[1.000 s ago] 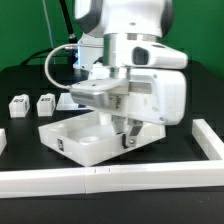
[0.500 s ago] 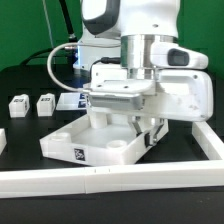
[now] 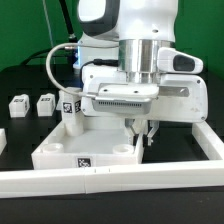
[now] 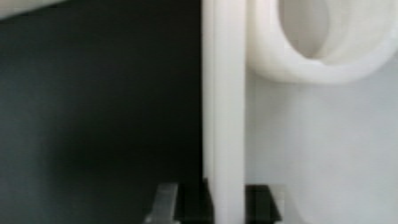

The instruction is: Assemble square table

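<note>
The white square table top (image 3: 85, 150) lies by the front wall, with its raised rim up and a tag on its near side. A white tagged leg (image 3: 68, 110) stands at its far corner on the exterior view's left. My gripper (image 3: 143, 135) reaches down at the top's edge on the exterior view's right. In the wrist view my gripper (image 4: 221, 205) is shut on the top's thin rim (image 4: 222, 100), with a dark finger on each side. A round corner socket (image 4: 294, 60) shows beside the rim.
Two loose white leg blocks (image 3: 18, 104) (image 3: 45, 103) stand on the black table at the exterior view's left. Another white piece (image 3: 2, 140) shows at the left edge. The long white barrier wall (image 3: 110, 182) runs along the front and up the right side (image 3: 212, 140).
My gripper has dragged the table top toward the front wall and turned it until it sits square against the wall. The leg at its far left corner has come into view.
</note>
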Controlling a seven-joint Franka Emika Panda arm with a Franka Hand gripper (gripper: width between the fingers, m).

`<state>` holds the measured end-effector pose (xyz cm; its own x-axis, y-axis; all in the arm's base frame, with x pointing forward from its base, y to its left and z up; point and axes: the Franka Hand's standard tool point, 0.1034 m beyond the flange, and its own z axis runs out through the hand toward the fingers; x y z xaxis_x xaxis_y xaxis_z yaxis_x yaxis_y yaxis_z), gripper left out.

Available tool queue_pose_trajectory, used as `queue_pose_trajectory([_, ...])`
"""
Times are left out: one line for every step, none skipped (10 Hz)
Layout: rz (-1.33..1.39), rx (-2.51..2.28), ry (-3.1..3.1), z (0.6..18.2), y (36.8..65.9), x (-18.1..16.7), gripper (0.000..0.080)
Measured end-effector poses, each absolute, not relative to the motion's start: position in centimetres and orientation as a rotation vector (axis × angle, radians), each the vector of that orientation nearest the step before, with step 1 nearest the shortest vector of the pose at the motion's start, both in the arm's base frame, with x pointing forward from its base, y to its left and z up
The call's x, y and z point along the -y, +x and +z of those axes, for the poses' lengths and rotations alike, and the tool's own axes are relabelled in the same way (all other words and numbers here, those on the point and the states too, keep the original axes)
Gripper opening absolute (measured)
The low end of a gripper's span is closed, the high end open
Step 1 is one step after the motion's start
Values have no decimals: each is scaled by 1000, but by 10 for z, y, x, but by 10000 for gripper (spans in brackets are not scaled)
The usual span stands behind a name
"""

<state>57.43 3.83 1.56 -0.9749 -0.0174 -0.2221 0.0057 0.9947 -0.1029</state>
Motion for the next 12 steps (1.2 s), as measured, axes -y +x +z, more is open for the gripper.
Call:
queue_pose_trajectory([-185,-2957,-185,15,574,-42,60])
queue_pose_trajectory([-146,-2992,-125,20,576,-55,61])
queue_pose_trajectory([-128,-2994,-115,17,572,-54,60])
queue_pose_trajectory([-134,-3002,-105,15,570,-50,60])
queue_pose_trajectory([-133,-3003,-104,15,570,-50,60])
queue_pose_trajectory([-133,-3005,-103,14,569,-50,60])
queue_pose_trajectory([-131,-3007,-89,12,568,-51,60])
queue_pose_trajectory([-113,-3011,-10,9,568,-66,60])
queue_pose_trajectory([-122,-3025,19,9,569,-86,59])
queue_pose_trajectory([-140,-3038,15,13,574,-104,59])
queue_pose_trajectory([-144,-3046,7,14,578,-113,59])
queue_pose_trajectory([-157,-3060,1,13,578,-117,59])
